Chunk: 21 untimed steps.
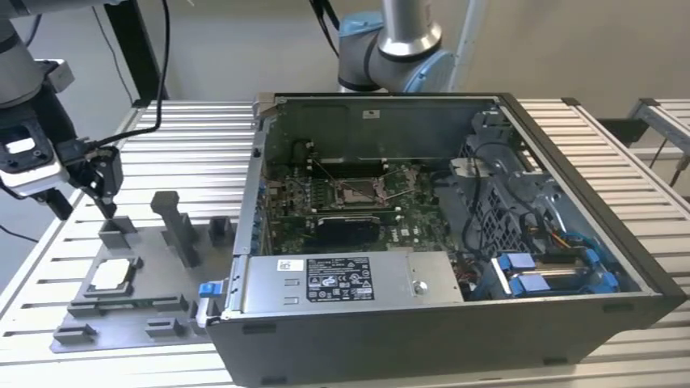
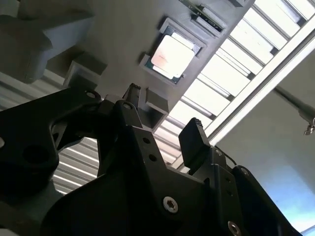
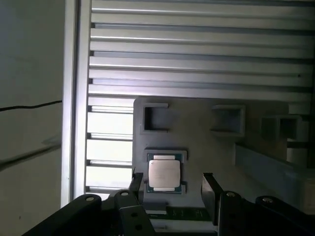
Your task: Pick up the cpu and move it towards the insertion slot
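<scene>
Over the fixture: a black two-finger gripper (image 3: 172,178) hovers above the grey plastic fixture plate (image 1: 178,311) at the exterior view's left, touching nothing.
Fingers (image 3: 138,184): spread apart with nothing gripped; in the first wrist view they frame the chip lying below.
Cpu: the cpu (image 1: 111,276), a small flat square chip with a shiny silver top, lies flat in a square pocket of the fixture plate, not lifted.
Insertion slot: the square silver metal-framed insertion slot (image 1: 356,191) sits on the green board (image 1: 421,230) inside the open dark computer case (image 1: 431,343), well apart from the cpu, toward the exterior view's right.
Support: a ribbed aluminium table (image 1: 194,137) carries the fixture plate and the case.
</scene>
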Each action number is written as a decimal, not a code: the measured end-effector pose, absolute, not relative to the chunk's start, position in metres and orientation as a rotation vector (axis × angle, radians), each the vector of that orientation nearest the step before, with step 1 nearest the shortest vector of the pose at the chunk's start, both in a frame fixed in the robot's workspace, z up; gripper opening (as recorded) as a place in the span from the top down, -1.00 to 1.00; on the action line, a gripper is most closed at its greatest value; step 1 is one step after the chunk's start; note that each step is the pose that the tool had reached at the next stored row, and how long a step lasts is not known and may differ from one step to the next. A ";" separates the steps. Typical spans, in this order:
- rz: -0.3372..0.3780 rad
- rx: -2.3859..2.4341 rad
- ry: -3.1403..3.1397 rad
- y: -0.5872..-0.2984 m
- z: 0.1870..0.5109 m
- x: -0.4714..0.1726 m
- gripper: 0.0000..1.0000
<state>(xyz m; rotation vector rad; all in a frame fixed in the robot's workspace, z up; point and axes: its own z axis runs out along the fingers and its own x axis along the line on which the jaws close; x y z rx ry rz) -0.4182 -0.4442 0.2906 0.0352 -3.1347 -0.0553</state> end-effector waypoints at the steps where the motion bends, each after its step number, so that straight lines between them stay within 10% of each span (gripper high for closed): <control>1: -0.055 0.035 -3.135 -0.444 0.289 -0.418 -1.00; 21: -0.050 0.035 -3.126 -0.445 0.261 -0.419 -1.00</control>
